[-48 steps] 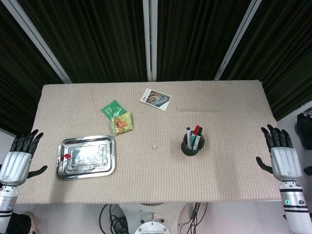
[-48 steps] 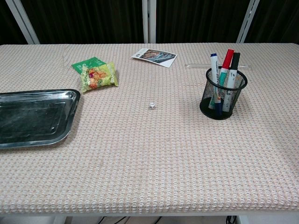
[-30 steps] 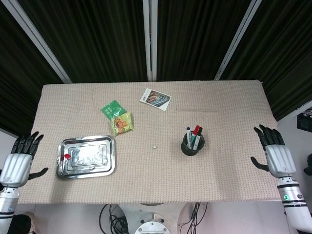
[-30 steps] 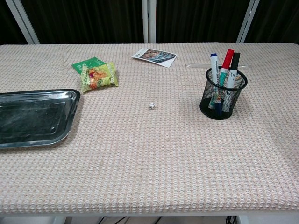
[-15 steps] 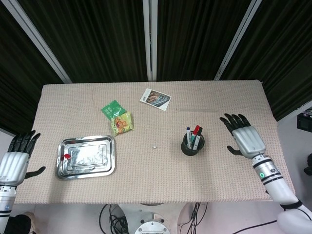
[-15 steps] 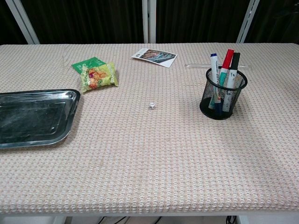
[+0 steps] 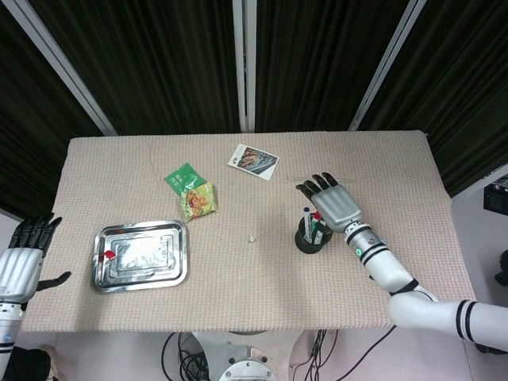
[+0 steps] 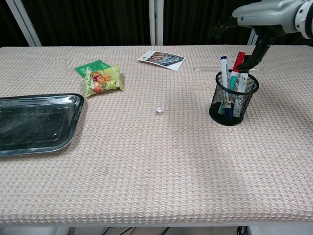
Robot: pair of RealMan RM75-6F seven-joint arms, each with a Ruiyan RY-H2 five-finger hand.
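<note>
The right robot hand (image 7: pixel 332 201) hangs over the black mesh pen holder (image 8: pixel 233 98), palm down, its fingers spread wide and holding nothing. In the chest view the right robot hand (image 8: pixel 261 14) sits above the markers (image 8: pixel 238 66) that stand upright in the holder, with the thumb pointing down close to the red-capped one; whether it touches the cap cannot be told. The holder stands on the right half of the woven surface (image 7: pixel 381 159), with blue, green, red and black markers poking out of its top.

This looks like the reach phase: the hand is over the markers but has not closed on any of them. The next move seems to call for a short descent and a pinch on a single marker shaft, and since the markers stand close together and lean on the rim, the fingers would have to come in around one without knocking the light holder over.

Further out, a tiny white object (image 8: pixel 158 110) lies near the middle of the surface, a green snack packet (image 7: pixel 191 191) and a printed card (image 7: pixel 253 161) lie toward the far side, and a metal tray (image 7: pixel 140 255) sits at the left. The left robot hand (image 7: pixel 17 266) hovers off the left edge, fingers apart and holding nothing.
</note>
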